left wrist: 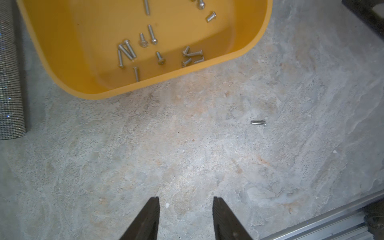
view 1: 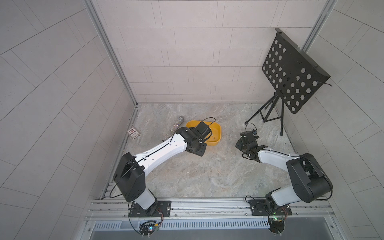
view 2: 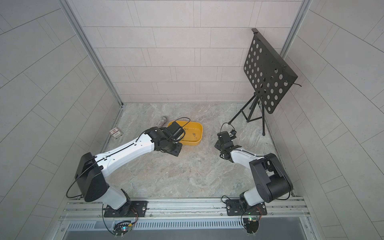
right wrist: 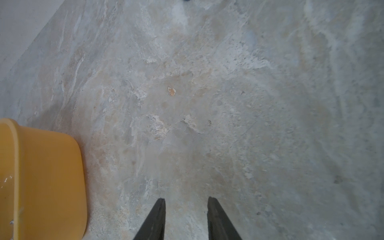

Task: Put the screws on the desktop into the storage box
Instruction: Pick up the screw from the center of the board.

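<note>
Screws point(left wrist: 151, 34) in storage box point(left wrist: 145, 85); stray screw point(left wrist: 258, 123) on desktop point(left wrist: 187, 155); glittery tube point(left wrist: 10, 83) beside box; both jaws parted, empty.

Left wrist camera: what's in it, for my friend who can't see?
A shallow yellow plastic storage box holds many tiny silver screws; one more screw lies alone on the grey marble-patterned desktop. The left gripper is open and empty.
</note>
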Robot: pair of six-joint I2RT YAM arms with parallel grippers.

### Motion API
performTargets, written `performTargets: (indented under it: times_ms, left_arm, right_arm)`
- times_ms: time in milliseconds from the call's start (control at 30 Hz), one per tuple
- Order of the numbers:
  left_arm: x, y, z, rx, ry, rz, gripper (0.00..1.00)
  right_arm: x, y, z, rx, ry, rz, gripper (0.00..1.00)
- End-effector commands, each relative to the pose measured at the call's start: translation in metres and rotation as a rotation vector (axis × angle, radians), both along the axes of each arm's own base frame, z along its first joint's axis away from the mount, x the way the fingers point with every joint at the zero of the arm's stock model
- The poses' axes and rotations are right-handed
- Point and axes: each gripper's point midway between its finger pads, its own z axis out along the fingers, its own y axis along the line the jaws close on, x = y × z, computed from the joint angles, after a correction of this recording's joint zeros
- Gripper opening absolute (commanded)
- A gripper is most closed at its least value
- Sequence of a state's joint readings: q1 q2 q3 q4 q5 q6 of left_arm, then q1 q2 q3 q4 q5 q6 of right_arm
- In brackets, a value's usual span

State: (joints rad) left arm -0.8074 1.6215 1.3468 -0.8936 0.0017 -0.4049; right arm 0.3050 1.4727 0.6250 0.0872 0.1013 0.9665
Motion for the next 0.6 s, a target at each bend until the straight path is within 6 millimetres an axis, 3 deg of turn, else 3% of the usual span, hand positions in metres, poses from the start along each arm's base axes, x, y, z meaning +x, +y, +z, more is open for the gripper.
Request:
performTargets:
  times_ms: [0,167,567]
  left_arm:
    - [-0.006,-0.019,-0.013,0.025,0.038,-0.031,0.47]
    - [-0.014,-0.052,-0.032,0.049,0.067,-0.094,0.48]
    - [-0.014,-0.090,-0.058,0.052,0.109,-0.129,0.55]
  right_arm:
    - [-0.001,-0.004,0.004,0.038,-0.032,-0.030,0.39]
    - [-0.001,-0.007,0.001,0.064,-0.031,-0.041,0.39]
    - [0.000,-0.010,-0.007,0.117,-0.022,-0.052,0.39]
